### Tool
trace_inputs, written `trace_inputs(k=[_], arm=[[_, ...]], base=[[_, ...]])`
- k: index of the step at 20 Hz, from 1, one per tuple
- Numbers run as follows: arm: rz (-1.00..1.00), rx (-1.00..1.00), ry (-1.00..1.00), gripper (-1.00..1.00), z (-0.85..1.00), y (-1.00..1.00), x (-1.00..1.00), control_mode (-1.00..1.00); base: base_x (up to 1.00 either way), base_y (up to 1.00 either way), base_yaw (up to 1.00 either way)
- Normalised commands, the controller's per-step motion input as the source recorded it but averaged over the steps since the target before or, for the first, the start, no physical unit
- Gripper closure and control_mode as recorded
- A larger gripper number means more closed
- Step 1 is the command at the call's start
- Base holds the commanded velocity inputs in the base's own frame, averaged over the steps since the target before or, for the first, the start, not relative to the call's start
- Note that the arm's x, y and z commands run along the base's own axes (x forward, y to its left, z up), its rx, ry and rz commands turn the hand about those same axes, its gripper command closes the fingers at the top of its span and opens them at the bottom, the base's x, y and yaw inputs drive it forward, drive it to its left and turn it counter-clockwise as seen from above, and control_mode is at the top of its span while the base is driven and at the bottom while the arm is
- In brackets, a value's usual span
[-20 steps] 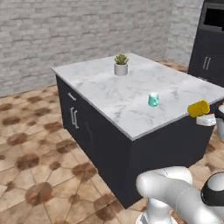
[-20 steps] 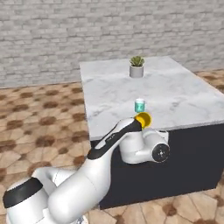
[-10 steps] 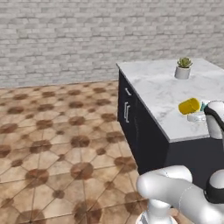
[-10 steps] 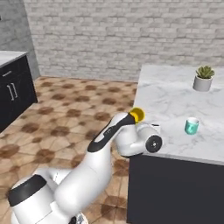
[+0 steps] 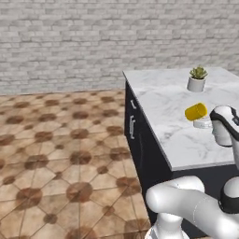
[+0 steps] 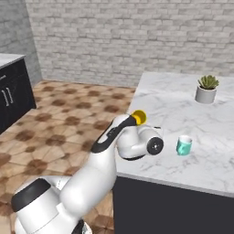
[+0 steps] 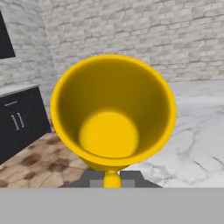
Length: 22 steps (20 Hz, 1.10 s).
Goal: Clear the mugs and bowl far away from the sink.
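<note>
Gripper clamped on the yellow mug, fingers pinched tight on its handle. Mug is off the counter, held on its side above the marble island top; hand view looks straight into its open mouth, inside looks hollow and clean. From the left base view the yellow mug sits at the end of the white arm, over the middle of the marble, nearer the front edge than the back. From the right base view it shows as a yellow rim just past the wrist, over the left part of the top.

Teal mug stands upright on the marble, handle towards the arm, just right of the wrist and apart from it. White pot with succulent stands further back on the same top, well apart from both mugs. Dark cabinet with bar handles off to the left across the tiled floor; brick wall behind
</note>
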Motion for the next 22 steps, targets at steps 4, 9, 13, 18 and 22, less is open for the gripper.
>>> trace_inputs(k=[4,9,13,18,22], arm=[[0.0,0.0,0.0,1.0,0.0,0.0,0.0,1.0],[0.0,0.0,0.06,1.0,0.0,-0.01,0.01,-1.0],[0.0,-0.02,0.43,1.0,-0.02,0.0,0.14,-1.0],[0.0,-0.08,0.34,1.0,-0.19,0.0,0.03,-1.0],[0.0,-0.14,0.25,1.0,-0.29,0.01,0.02,-1.0]], base=[[0.26,-0.4,0.05],[0.09,-0.09,0.0],[0.0,0.0,0.0],[0.0,0.0,0.0],[0.0,0.0,0.0]])
